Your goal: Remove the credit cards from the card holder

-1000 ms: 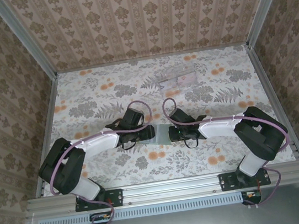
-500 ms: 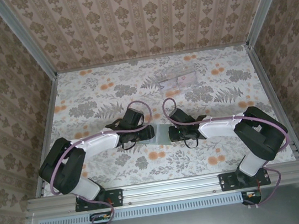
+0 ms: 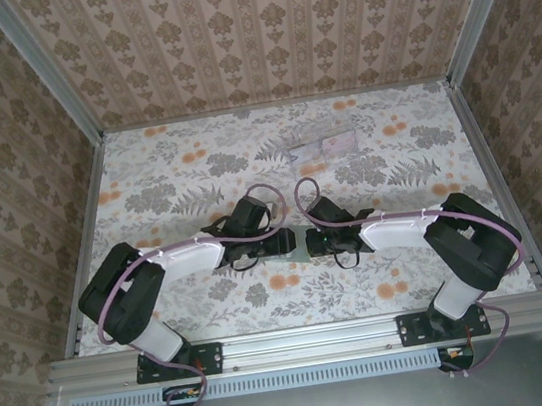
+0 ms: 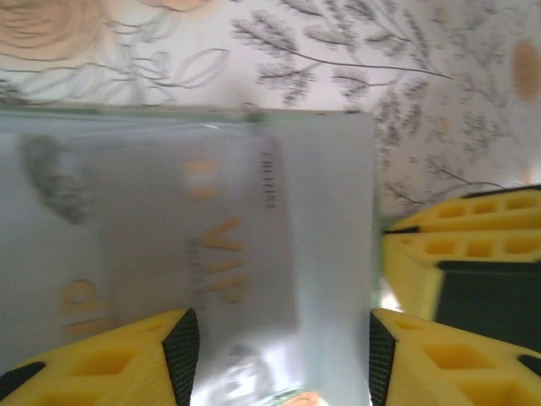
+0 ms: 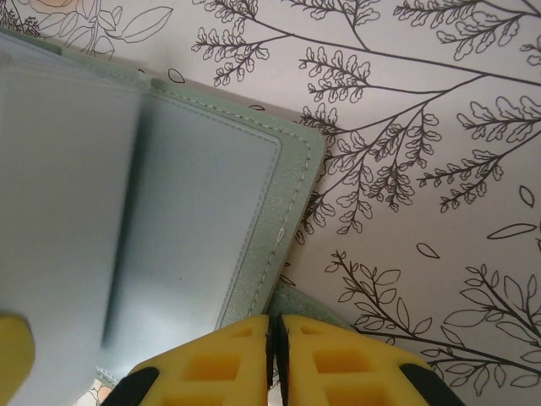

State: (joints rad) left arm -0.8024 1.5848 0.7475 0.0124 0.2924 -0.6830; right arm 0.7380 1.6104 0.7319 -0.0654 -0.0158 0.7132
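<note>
At the centre of the floral table, the left gripper stands spread astride the pale, gold-lettered plastic credit card, seated in the flat grey-green soft card holder. The right gripper has its fingers pressed together at the holder's corner. Risk: closing may pinch the holder too and drag it.

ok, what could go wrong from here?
1. Left pincer straddles the soft grey-green card holder; closing may pinch it together with the pale card printed VIP.
2. Right pincer, shut, sits at the holder's edge; pulling the card could drag the whole holder across the floral tabletop.
</note>
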